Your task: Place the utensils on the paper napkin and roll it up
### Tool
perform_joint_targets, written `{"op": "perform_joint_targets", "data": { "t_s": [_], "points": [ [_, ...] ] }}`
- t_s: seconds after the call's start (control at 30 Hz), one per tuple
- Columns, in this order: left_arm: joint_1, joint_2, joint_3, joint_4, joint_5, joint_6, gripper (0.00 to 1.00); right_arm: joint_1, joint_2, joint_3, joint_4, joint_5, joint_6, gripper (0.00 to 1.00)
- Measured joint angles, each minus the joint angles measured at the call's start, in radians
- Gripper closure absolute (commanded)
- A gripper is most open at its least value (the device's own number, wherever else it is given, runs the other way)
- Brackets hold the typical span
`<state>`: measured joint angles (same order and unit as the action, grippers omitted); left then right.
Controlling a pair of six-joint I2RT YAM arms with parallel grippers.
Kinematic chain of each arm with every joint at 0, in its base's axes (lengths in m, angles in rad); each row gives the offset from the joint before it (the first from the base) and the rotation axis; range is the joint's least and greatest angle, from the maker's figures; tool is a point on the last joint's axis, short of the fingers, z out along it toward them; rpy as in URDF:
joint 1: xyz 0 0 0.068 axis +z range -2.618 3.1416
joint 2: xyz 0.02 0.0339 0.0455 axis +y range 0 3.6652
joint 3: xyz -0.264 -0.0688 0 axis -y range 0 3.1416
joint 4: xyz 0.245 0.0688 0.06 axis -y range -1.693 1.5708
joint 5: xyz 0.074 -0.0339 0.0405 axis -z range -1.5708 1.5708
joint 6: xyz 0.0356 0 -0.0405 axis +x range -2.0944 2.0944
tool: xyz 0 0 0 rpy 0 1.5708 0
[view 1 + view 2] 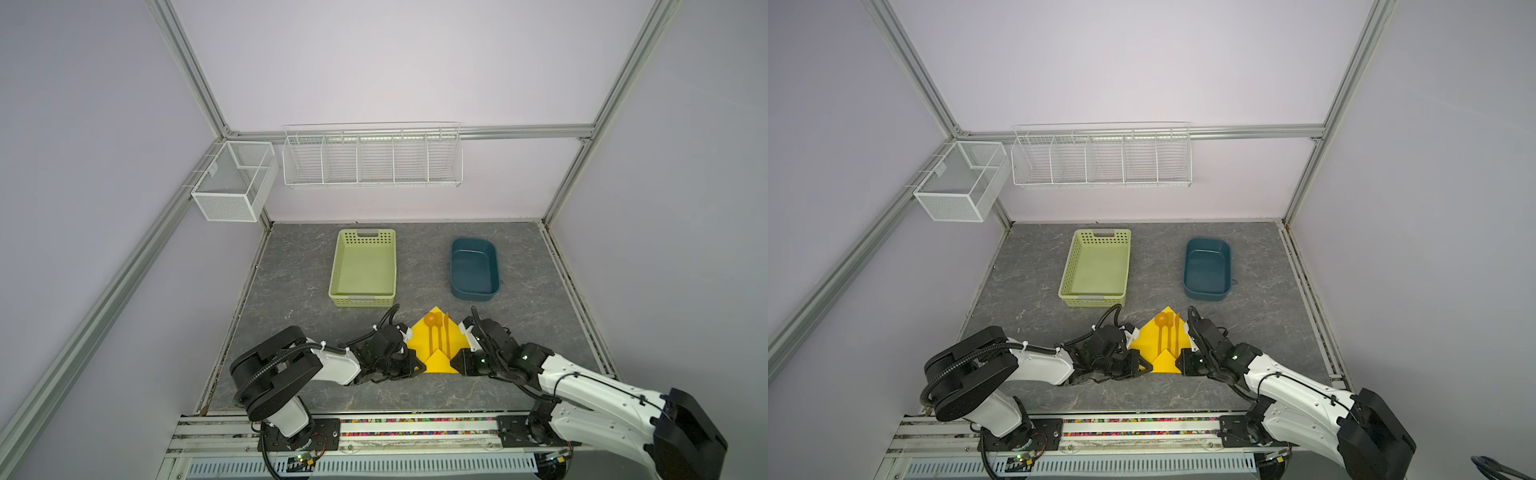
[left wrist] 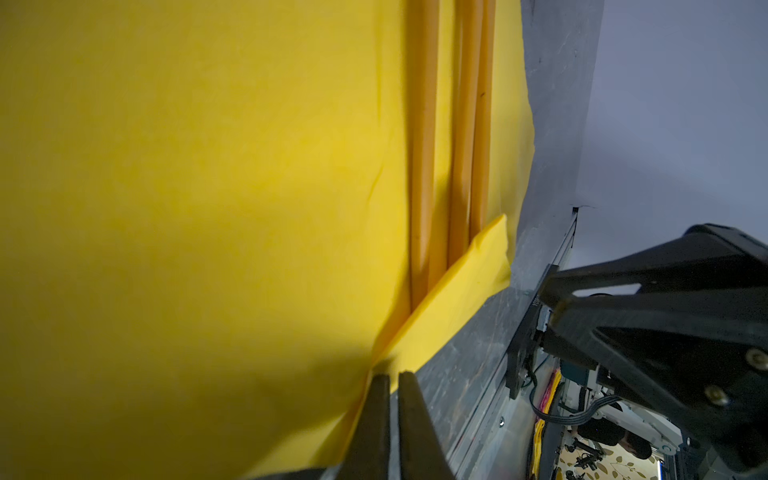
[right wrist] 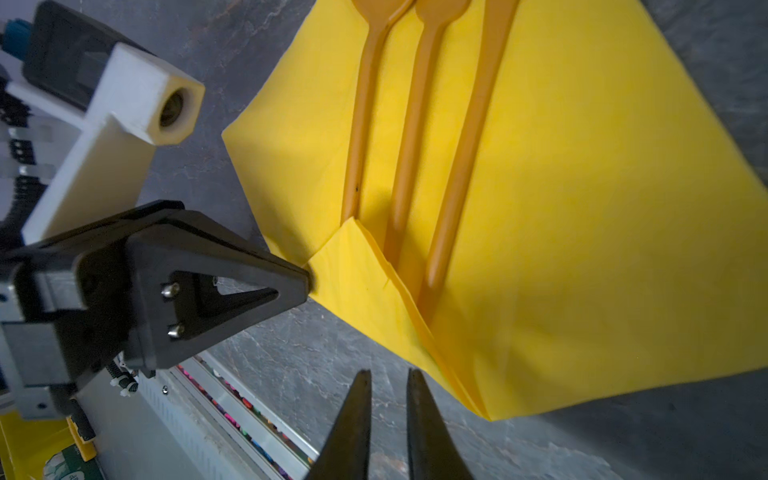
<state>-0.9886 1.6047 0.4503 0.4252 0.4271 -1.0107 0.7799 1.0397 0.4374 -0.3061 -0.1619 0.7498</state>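
Yellow paper napkin lies flat on the table, set as a diamond, near corner folded up into a small triangular flap. Three orange utensils lie side by side on it, parallel, handle ends tucked under the flap.

Pale lilac walls framed in aluminium rails (two white wire racks hung) surround a grey marbled floor.

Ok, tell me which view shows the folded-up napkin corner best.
The right wrist view: the folded corner fills the middle, its crease sharp, lying over the handle ends of the utensils. The left wrist view shows the corner edge-on. In both top views it is a small triangle between the arms.
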Motion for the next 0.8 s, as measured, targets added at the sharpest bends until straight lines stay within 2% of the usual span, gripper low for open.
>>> {"op": "perform_joint_targets", "data": {
  "t_s": [0.23,0.8],
  "points": [
    [0.0,0.002,0.0,0.004,0.0,0.0,0.91,-0.014,0.095,0.003,-0.014,0.005,0.002,0.9],
    [0.0,0.004,0.001,0.0,0.001,0.0,0.91,-0.023,0.159,0.021,-0.018,0.007,-0.006,0.93]
  ]
}}
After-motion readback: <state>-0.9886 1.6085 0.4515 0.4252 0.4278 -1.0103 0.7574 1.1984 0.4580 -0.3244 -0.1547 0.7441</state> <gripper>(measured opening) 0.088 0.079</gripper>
